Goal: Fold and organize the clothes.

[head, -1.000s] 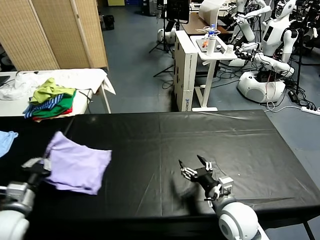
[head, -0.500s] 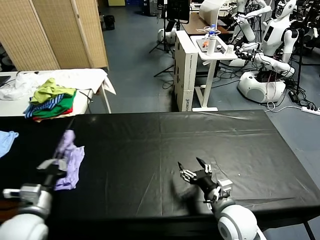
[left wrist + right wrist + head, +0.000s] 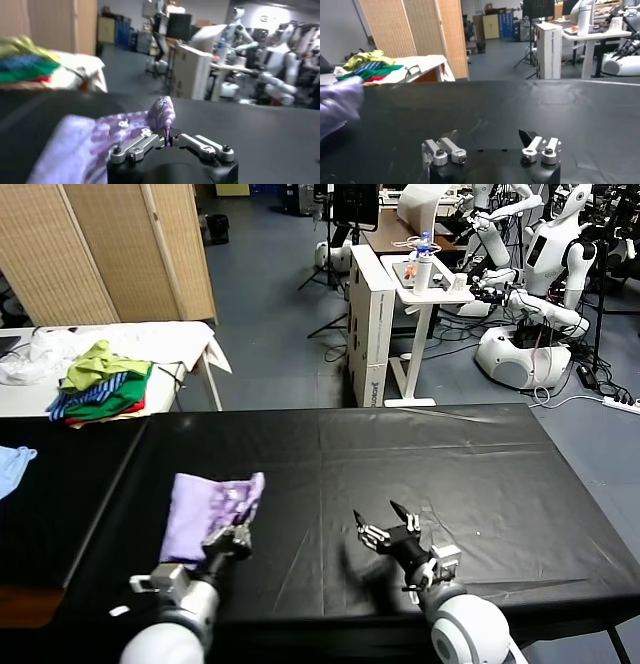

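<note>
Black cloth covers the work table [image 3: 450, 454], which fills the lower half of the head view; behind it a lab floor with other robots, and at upper left a side table carrying a heap of green, striped and red garments [image 3: 100, 384].

Change over the last second: the lavender T-shirt [image 3: 205, 502] was held up spread out at lower left, then hung bunched and narrow at the far left edge, and now sits lower centre-left as a compact folded slab, patterned side showing along its right edge. It has travelled toward the table's middle.

Left gripper [image 3: 228, 541] sits at the shirt's near edge, fingers pinched tight on a peak of patterned fabric; the left wrist view shows that fold [image 3: 162, 112] rising between the closed jaws. Shirt not yet released.

Right gripper [image 3: 392, 534] rests lower centre, well apart from the shirt, fingers spread wide, nothing in them. Position barely altered.

Light blue cloth [image 3: 12, 464] at the left edge, untouched.

Judgement: the whole shirt is being carried toward the table's middle; next likely needs a release and flattening.
</note>
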